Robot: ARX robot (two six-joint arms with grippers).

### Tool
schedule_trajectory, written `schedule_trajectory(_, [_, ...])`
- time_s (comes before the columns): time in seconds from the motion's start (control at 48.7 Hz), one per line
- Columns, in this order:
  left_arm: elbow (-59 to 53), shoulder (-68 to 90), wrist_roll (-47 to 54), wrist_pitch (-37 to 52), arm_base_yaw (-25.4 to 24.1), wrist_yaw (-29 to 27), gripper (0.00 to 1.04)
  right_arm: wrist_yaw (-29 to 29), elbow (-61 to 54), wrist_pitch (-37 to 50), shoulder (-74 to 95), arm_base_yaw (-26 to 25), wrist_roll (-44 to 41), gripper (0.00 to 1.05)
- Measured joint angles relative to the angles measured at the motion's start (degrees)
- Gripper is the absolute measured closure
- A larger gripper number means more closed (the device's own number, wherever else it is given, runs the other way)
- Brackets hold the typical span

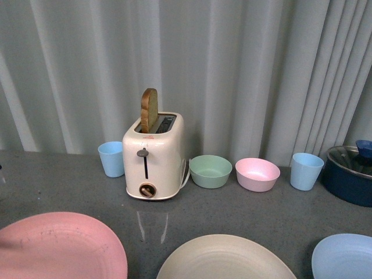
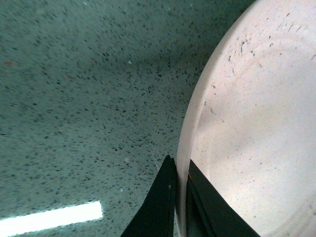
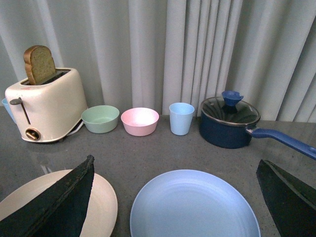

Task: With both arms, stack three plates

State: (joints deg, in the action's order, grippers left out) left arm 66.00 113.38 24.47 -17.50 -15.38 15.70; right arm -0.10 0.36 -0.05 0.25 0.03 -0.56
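The pink plate (image 1: pixel 58 247) lies at the front left of the grey counter; in the left wrist view it fills the right side (image 2: pixel 256 128). My left gripper (image 2: pixel 180 170) is shut on the pink plate's rim, one black finger on each side. The cream-beige plate (image 1: pixel 225 258) lies at the front middle and also shows in the right wrist view (image 3: pixel 106 202). The light blue plate (image 1: pixel 343 256) lies at the front right. My right gripper (image 3: pixel 175 187) is open and empty, its fingers wide apart above the light blue plate (image 3: pixel 192 205). Neither gripper shows in the front view.
A cream toaster (image 1: pixel 153 157) with a slice of bread stands behind the plates. A light blue cup (image 1: pixel 111 158), a green bowl (image 1: pixel 210 170), a pink bowl (image 1: pixel 257 174), another blue cup (image 1: pixel 306 171) and a lidded blue pot (image 1: pixel 350 173) line the curtain.
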Motion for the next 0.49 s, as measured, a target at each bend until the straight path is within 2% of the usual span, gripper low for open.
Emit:
schedule_trajectory(0.226, [3.80,-4.50,0.68,-7.45,0.96,0.90,1.01,0.02,0.00,0.00,0.00,0.00,0.00,0.07])
schedule_trajectory(0.492, [6.71,-7.82,-1.84,-14.49,6.27,3.43,1.01,0.02,0.00,0.00,0.00,0.00,0.00,0.07])
